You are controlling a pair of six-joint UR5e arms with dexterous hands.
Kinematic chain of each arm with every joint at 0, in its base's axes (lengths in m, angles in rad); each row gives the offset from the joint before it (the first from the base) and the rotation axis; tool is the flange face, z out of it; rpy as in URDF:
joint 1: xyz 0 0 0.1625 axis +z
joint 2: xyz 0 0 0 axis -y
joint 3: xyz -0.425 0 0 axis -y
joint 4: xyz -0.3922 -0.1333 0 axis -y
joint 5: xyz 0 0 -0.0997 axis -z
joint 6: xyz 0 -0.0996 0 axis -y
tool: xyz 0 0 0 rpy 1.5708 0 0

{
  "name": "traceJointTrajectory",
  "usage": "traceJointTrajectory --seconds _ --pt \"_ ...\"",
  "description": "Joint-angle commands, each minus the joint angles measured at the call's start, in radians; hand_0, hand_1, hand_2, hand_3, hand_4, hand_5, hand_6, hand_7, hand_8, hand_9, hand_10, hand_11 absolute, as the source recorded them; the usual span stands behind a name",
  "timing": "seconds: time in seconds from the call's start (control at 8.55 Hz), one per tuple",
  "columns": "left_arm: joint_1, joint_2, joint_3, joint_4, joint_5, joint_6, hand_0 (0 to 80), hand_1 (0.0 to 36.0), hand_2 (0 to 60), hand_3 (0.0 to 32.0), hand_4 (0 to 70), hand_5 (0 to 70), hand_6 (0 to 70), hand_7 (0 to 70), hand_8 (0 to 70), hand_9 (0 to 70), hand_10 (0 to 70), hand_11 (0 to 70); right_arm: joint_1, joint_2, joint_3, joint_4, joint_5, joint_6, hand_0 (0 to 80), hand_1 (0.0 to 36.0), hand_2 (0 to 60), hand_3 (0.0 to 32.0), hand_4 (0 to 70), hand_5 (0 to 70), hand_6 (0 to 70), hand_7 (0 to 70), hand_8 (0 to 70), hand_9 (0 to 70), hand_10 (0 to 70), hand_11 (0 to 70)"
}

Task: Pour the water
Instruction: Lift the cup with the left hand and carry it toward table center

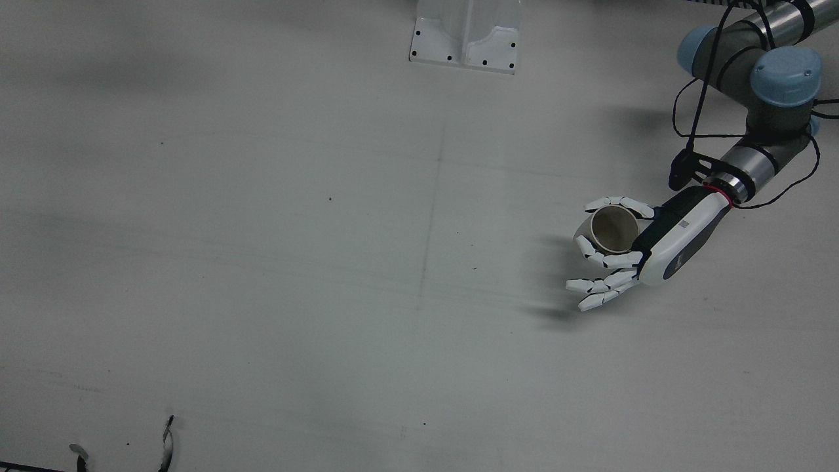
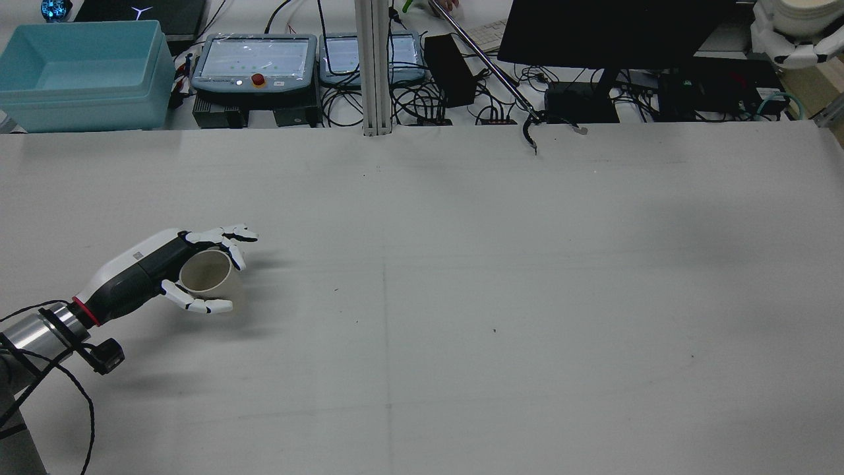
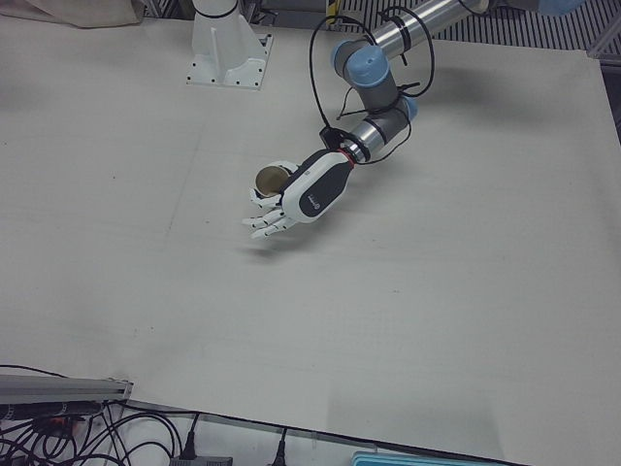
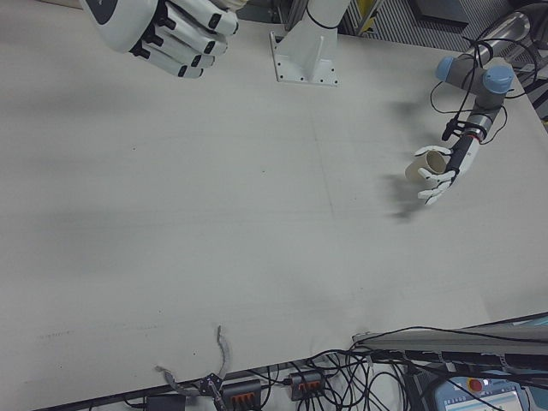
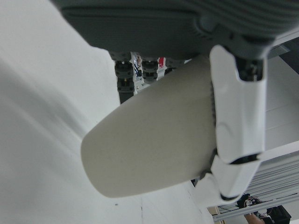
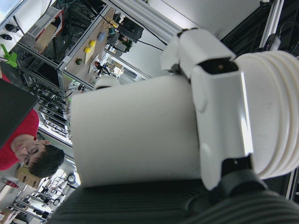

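My left hand (image 1: 645, 252) is shut on a beige paper cup (image 1: 614, 229) low over the white table (image 1: 328, 262), at the table's left in the rear view (image 2: 206, 274). The cup's open mouth faces up and shows no water. The left hand view shows the cup's wall (image 5: 159, 140) against the palm with a finger (image 5: 238, 126) across it. My right hand (image 4: 167, 26) is raised high off the table, at the rear view's top right corner (image 2: 791, 46). It is shut on a white cup (image 6: 135, 135) with a ribbed end (image 6: 275, 112).
The arm pedestal (image 1: 465, 36) stands at the table's back edge. Beyond the far edge are a teal bin (image 2: 79, 72), two pendants (image 2: 254, 63), a monitor (image 2: 613, 30) and cables. A loose cable end (image 2: 531, 135) lies on the table's far edge.
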Motion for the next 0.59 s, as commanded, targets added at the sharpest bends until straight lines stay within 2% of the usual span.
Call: traceJointTrajectory --seconds 0.0,0.12,0.35,0.47 --pt "0.039 -0.193 -0.063 0.243 0.001 0.027 61.0 36.0 60.0 0.0 70.0 70.0 18.1 22.8 8.0 11.9 15.6 24.3 -0.003 0.225 0.004 -0.133 -0.006 -0.167 80.0 36.0 60.0 0.0 70.0 70.0 70.0 70.0 70.0 70.0 70.0 70.0" --pt "0.045 -0.31 -0.068 0.352 0.015 0.028 61.1 36.0 60.0 0.0 70.0 70.0 17.5 22.5 7.6 11.3 15.3 23.9 -0.016 0.24 0.003 -0.134 -0.004 -0.214 80.0 36.0 60.0 0.0 70.0 70.0 70.0 70.0 70.0 70.0 70.0 70.0" --pt "0.059 -0.471 -0.07 0.486 0.025 0.029 60.0 36.0 60.0 0.0 70.0 70.0 17.8 22.2 7.4 11.1 15.3 23.7 -0.103 0.264 -0.005 -0.135 0.001 -0.378 80.0 36.0 60.0 0.0 70.0 70.0 70.0 70.0 70.0 70.0 70.0 70.0" --pt "0.083 -0.52 -0.067 0.53 0.025 0.029 59.1 36.0 60.0 0.0 70.0 70.0 18.2 22.3 7.5 11.1 15.2 23.6 -0.149 0.275 -0.017 -0.137 0.007 -0.45 80.0 36.0 60.0 0.0 70.0 70.0 70.0 70.0 70.0 70.0 70.0 70.0"
